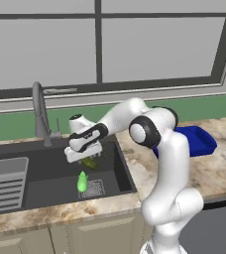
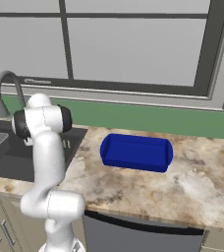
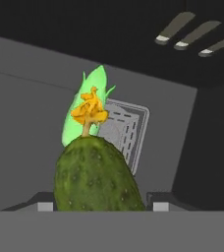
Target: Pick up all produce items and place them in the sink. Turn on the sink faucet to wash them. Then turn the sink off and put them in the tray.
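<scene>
The tool (image 1: 91,158) is closed on the olive vegetable (image 3: 97,174), holding it low over the sink (image 1: 45,186), probably to drop it beside the lime one (image 1: 82,182) lying by the drain grate (image 1: 95,188).

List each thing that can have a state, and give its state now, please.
gripper: over the sink, shut on the olive green vegetable.
olive green vegetable: held between the fingers, above the basin.
lime green vegetable: resting in the sink, beside the drain grate.
sink: no water visible.
faucet: no stream visible.
blue tray: on the counter, holding nothing.
</scene>
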You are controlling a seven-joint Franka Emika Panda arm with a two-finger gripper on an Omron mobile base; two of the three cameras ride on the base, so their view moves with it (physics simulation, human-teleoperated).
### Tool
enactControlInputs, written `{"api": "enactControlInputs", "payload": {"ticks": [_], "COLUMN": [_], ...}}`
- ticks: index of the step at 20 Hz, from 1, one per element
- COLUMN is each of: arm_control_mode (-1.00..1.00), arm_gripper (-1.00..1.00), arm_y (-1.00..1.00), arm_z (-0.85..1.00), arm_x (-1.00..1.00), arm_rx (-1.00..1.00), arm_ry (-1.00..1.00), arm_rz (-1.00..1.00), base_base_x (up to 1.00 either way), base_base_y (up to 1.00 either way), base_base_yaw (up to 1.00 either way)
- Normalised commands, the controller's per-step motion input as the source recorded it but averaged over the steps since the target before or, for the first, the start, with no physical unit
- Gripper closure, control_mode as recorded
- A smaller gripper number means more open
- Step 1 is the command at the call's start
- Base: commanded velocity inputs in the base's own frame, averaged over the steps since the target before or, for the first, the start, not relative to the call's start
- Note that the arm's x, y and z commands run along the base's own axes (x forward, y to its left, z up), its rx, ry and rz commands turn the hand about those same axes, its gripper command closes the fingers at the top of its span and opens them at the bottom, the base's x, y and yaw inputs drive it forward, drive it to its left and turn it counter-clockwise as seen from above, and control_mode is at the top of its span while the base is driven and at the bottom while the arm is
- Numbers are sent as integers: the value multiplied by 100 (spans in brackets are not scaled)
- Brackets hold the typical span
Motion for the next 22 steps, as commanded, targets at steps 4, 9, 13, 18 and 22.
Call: {"api": "enactControlInputs", "payload": {"ticks": [4, 9, 13, 18, 22], "arm_control_mode": [-100, -100, -100, -100, -100], "arm_gripper": [100, 100, 100, 100, 100], "arm_y": [26, 16, 10, 2, 0], "arm_z": [-41, -38, -44, -46, -31], "arm_x": [43, 38, 29, 5, -7], "arm_rx": [0, 0, 0, 0, 0], "arm_ry": [2, 2, 2, 3, 0], "arm_rz": [0, 0, 0, -1, -1], "base_base_x": [0, 0, 0, 0, 0], "base_base_y": [0, 0, 0, 0, 0], "base_base_yaw": [0, 0, 0, 0, 0]}}
